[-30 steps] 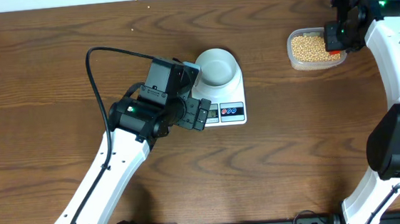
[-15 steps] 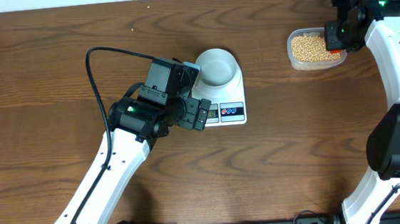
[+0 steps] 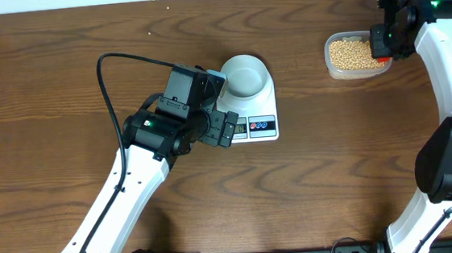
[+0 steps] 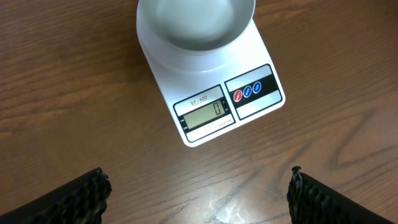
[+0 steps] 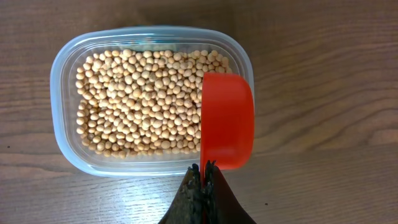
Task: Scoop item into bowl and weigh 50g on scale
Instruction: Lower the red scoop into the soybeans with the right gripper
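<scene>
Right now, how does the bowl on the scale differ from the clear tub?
The bowl is round, opaque and empty; the tub is rounded-rectangular, clear and holds beans. The bowl sits on the scale; the tub sits on the table. Both are open on top.

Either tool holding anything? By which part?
Right tool pinches the red scoop by its thin handle, which is mostly hidden. Left tool is open, holding nothing.

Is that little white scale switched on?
On. In the left wrist view the scale has a lit display reading 0, with the empty bowl sitting on it.
</scene>
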Action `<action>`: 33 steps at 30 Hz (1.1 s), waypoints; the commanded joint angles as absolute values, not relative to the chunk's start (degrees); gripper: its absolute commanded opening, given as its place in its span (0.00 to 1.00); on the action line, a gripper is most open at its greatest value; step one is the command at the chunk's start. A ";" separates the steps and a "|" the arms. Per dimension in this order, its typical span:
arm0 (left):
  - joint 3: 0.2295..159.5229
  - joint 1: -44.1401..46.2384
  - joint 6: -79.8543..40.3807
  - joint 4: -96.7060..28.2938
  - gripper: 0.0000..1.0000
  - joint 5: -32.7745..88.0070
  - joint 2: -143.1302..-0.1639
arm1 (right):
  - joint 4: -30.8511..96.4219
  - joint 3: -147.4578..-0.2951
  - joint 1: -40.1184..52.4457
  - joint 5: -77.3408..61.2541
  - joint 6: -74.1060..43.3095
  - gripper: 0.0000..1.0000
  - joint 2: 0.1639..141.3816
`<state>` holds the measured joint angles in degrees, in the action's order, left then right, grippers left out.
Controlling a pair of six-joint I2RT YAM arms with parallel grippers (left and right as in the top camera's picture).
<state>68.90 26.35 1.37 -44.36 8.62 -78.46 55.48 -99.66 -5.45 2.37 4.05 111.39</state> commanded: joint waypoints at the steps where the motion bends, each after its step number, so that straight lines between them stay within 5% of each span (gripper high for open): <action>1: 68.47 26.06 1.41 -44.34 0.93 8.10 -78.61 | 55.42 -99.46 -5.82 2.20 4.80 0.01 111.68; 33: 68.47 26.06 1.41 -44.34 0.93 8.10 -78.61 | 49.78 -92.14 -8.51 -12.32 1.30 0.01 111.72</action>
